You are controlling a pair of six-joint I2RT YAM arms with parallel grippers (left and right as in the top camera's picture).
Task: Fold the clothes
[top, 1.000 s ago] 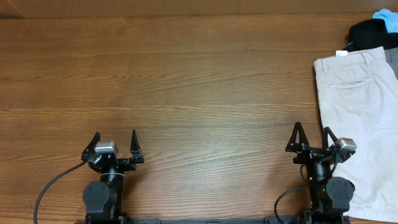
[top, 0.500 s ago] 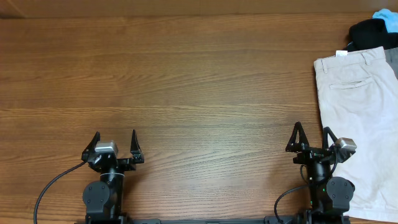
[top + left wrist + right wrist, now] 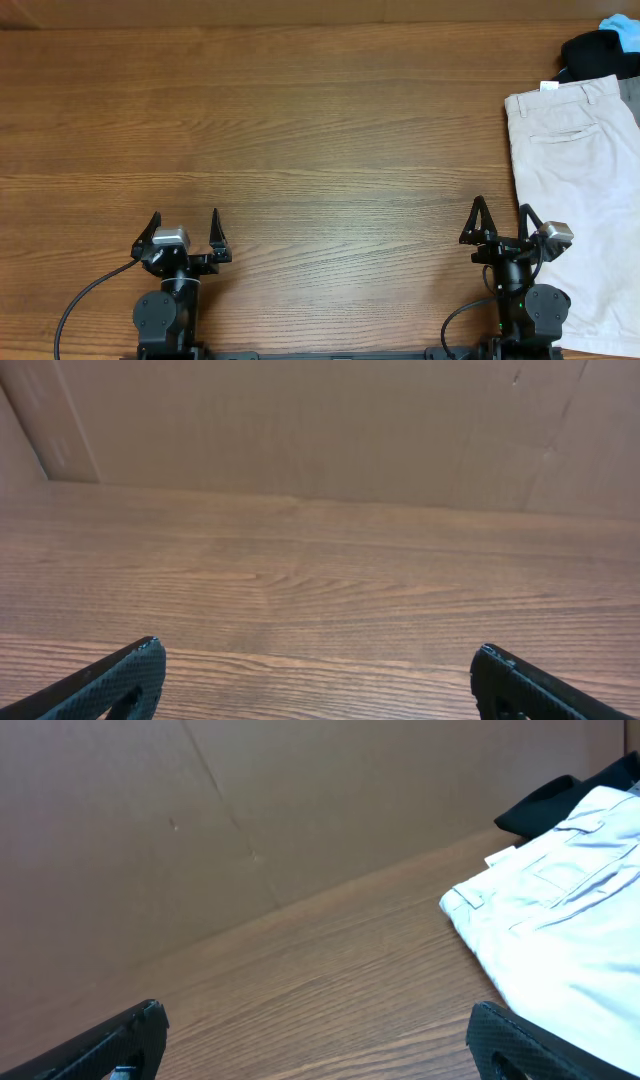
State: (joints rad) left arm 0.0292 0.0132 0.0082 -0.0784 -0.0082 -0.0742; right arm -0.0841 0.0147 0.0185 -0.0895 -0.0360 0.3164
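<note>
Wooden table (image 3: 300,120), brown with horizontal grain, fills the overhead view. In the wrist views, a plain tan wall (image 3: 300,420) of flat panels rises behind the table's far edge, seams at upper left and right. Lighting is even and soft.

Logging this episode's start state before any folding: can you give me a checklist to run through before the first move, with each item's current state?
1. Left gripper open and empty: ok.
2. Right gripper open and empty: ok.
3. Pale beige cotton shorts lying flat on the brown wooden table, back pocket up: ok.
4. Whole shorts inside the overhead view: not ok, their right side runs past the frame edge.
5. Shorts free of the black garment by the waistband: cannot tell, the two meet at the far corner.
</note>
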